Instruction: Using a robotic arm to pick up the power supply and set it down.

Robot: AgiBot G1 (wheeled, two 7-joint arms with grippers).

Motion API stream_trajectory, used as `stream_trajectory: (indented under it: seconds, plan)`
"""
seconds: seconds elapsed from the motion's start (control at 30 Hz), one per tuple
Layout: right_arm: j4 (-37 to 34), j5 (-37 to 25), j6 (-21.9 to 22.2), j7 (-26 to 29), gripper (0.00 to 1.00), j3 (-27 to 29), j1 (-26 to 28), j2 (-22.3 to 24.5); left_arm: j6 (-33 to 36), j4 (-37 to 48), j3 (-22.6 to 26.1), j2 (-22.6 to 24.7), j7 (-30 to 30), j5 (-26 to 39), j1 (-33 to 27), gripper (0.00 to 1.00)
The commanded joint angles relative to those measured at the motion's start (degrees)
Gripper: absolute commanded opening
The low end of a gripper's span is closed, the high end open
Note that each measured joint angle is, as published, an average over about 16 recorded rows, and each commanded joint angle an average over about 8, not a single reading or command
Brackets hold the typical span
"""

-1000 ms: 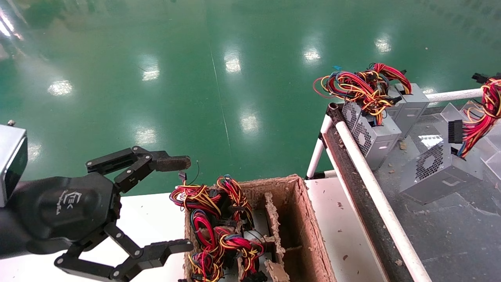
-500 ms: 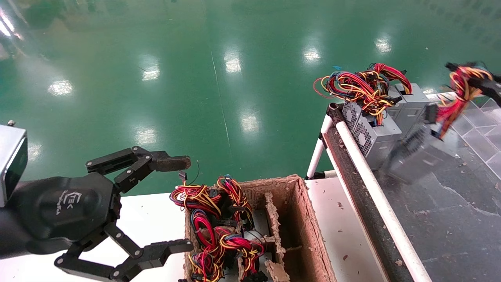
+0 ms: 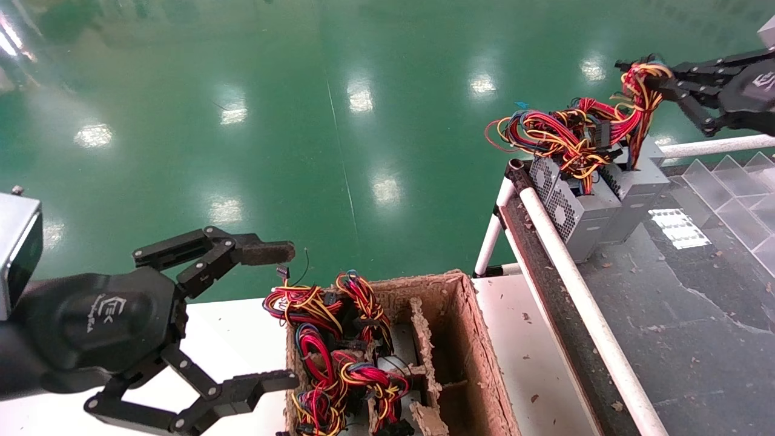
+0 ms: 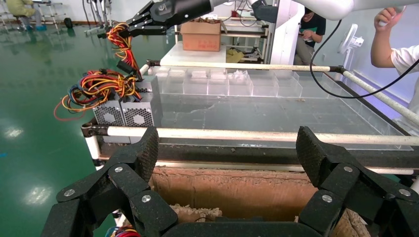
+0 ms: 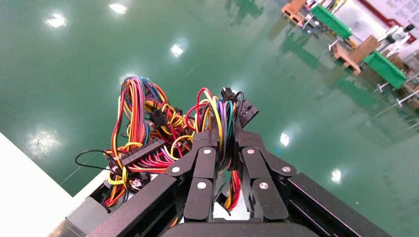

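Close by, the left claw (image 3: 266, 315) hangs wide open beside a brown box (image 3: 478, 339) full of wires. It holds nothing and looks parked.

Past the box is a white rail (image 3: 581, 303), then a dark tray (image 3: 696, 315). Grey supplies stand in a row at the tray's far corner, just behind the rail.

Farthest off, the right claw (image 3: 657, 79) is pinched tight on the wires (image 3: 636, 109) of the power supply (image 3: 633, 188). The supply stands at the end of the row, touching the next one (image 3: 569, 209).

I think trouble could come from holding only wires. They bend, so the box could swing or tip. Its wires also look mixed with the neighbour's bundle, so pulling away might drag that one over.
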Motion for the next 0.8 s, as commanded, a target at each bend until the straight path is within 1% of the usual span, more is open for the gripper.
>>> stream_trajectory:
  seconds: [0.03,0.1,0.13,0.6,0.8]
  plan:
    - [-1.34,-1.13,0.06,-0.49,0.69,-0.71,1.26,-1.08,0.0,0.0,0.0,0.0,0.0,0.0,0.0,1.0]
    - [-2.42,-1.42,-0.27,-0.81,0.93,-0.95,1.93,-1.51,0.0,0.0,0.0,0.0,0.0,0.0,0.0,1.0]
    - [-2.92,-1.53,-0.48,-0.98,1.0,-1.05,2.23,-1.67,0.0,0.0,0.0,0.0,0.0,0.0,0.0,1.0]
    - [-6.53,-1.84,-2.91,-3.08,1.0,-1.66,4.09,-2.66,0.0,0.0,0.01,0.0,0.0,-0.01,0.0,1.0]
    - [-7.09,1.11,-4.93,-3.06,1.0,-0.3,3.9,-2.86,-0.01,0.01,0.01,-0.01,0.01,-0.01,0.0,1.0]
